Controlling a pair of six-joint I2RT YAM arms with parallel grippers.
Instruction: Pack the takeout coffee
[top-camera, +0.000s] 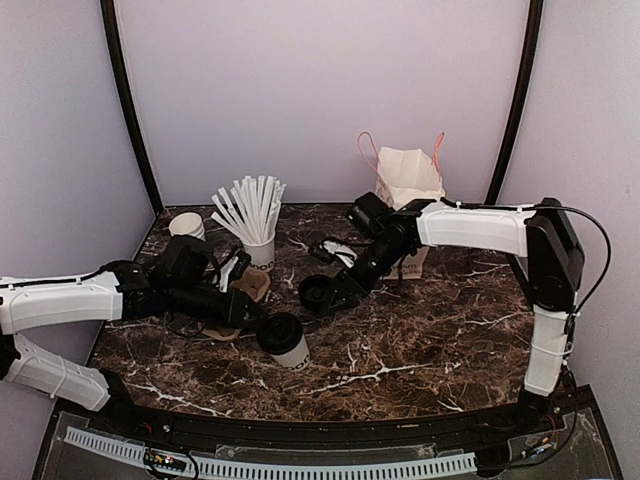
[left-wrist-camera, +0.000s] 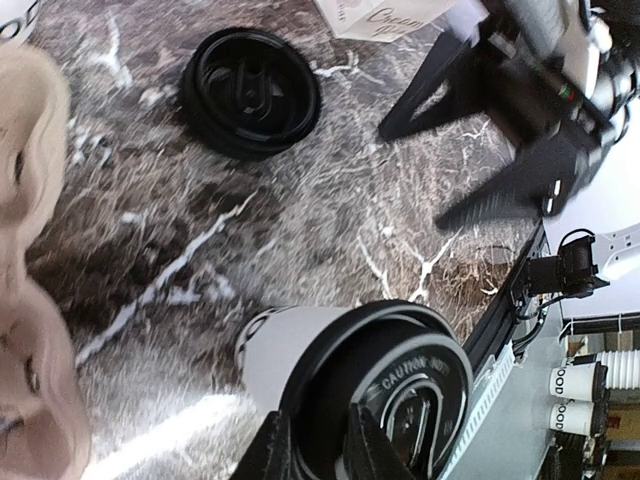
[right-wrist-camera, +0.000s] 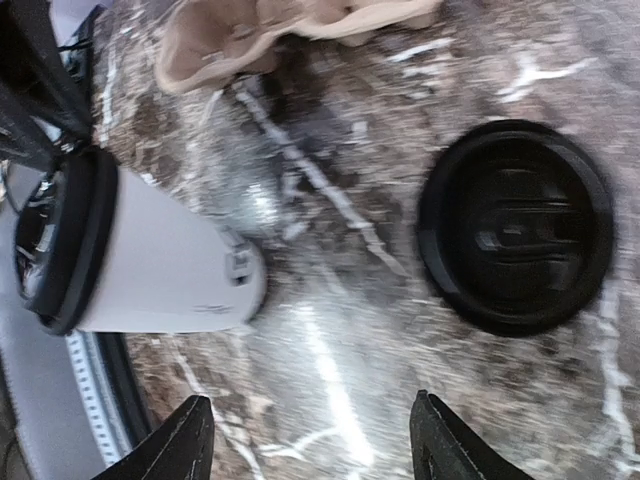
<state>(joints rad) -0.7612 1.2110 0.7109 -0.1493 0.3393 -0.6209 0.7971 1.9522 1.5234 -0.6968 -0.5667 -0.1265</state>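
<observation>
- The coffee (top-camera: 290, 345) is nearest, on the near-left part of the table (top-camera: 430, 350). It is tilted, with its black lid towards the left arm and its white base pointing near-right.
- The left gripper (left-wrist-camera: 322, 448) is narrow and is opening at the rim of the coffee's lid. Only the left wrist view shows this closely: one finger (left-wrist-camera: 272, 452) is outside the rim and the other lies over the lid's top, where "CAUTION" is printed.
- The right wrist view shows the coffee's side and a small dark mark near its base. No view makes clear whether the base touches the table.
- Just beyond, near the middle of the table, a loose lid (right-wrist-camera: 515, 225) lies flat and apart from the coffee.
- The right gripper (right-wrist-camera: 312, 396) is wide, with nothing between its fingers. Its own view shows the loose lid just past the fingertips. The top view shows it low over that lid.
- A beige carrier (right-wrist-camera: 250, 35) lies left of the loose lid, behind the left arm. It is blurred in both wrist views.
- The top view shows best what lies farther back: a straw cup (top-camera: 258, 248), a cup stack (top-camera: 187, 226) in the far-left corner, and a white bag (top-camera: 410, 178) standing open at far right, partly behind the right arm.
</observation>
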